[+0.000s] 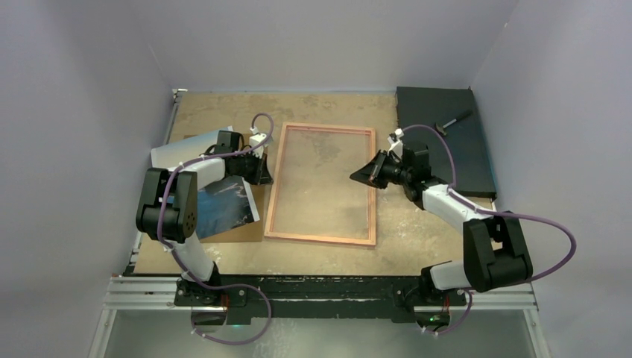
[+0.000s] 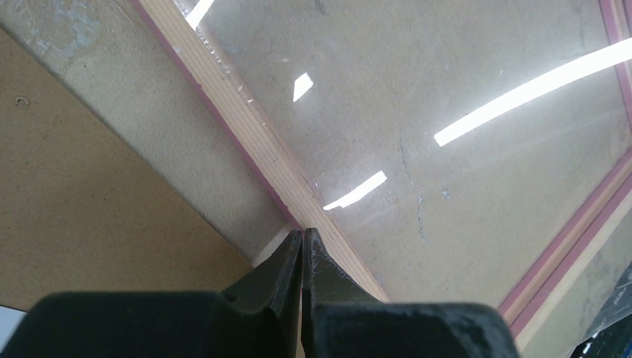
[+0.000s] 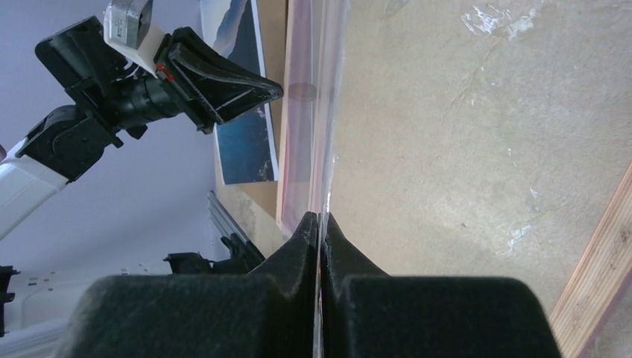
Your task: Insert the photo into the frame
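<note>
The photo (image 1: pixel 227 205) lies flat, picture side up, just left of the frame (image 1: pixel 320 238). It rests on a brown backing board (image 1: pixel 244 232) and is partly covered by the left forearm. Its long axis sits askew to the frame's left rail. The frame lies flat with its wood-coloured back uppermost and the pane being lifted out at its right side, long axis running away from the arm bases. Left gripper (image 2: pixel 302 240): jaws fully closed and holding nothing, tips on or just above the frame's left rail, pointing toward the frame's centre. The photo is therefore behind these jaws, on the side away from the frame. Right gripper (image 3: pixel 320 224): jaws closed, holding the pane's edge, well above the table just inside the frame's right rail, rolled on its side and facing the left rail. Assessment: the left arm is plainly the nearer to the photo. It would have to back off the frame, turn outward and open before any pickup. The photo is not yet in the frame.
</note>
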`<state>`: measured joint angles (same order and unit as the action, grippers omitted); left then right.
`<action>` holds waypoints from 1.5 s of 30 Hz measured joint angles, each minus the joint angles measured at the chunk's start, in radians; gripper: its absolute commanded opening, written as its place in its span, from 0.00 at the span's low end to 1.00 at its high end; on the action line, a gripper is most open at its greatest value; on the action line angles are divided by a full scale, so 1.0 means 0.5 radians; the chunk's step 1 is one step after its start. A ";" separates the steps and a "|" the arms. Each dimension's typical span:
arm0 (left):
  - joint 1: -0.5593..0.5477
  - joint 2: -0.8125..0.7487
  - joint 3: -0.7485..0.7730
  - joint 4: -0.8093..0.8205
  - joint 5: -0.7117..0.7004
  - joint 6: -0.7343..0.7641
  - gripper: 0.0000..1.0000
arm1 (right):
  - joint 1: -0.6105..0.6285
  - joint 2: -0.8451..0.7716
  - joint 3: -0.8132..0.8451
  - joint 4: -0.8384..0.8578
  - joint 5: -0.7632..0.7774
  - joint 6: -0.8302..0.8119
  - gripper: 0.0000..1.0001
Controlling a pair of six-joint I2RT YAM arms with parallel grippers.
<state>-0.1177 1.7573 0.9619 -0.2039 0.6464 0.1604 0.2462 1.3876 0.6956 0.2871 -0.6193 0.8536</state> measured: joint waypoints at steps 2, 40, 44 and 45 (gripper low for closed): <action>0.000 0.002 0.000 0.001 0.003 0.000 0.00 | -0.002 -0.006 -0.024 0.007 0.008 0.004 0.00; 0.008 0.013 0.010 -0.010 0.018 0.001 0.00 | -0.101 -0.102 -0.212 0.414 -0.058 0.095 0.00; 0.008 0.013 0.011 -0.012 0.018 0.001 0.00 | -0.101 -0.102 -0.212 0.452 -0.072 0.110 0.00; 0.008 0.013 0.013 -0.014 0.018 0.001 0.00 | -0.100 -0.102 -0.212 0.460 -0.076 0.111 0.00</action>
<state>-0.1135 1.7638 0.9684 -0.2111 0.6552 0.1608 0.1963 1.3365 0.5896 0.5171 -0.6575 0.9092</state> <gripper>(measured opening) 0.003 0.005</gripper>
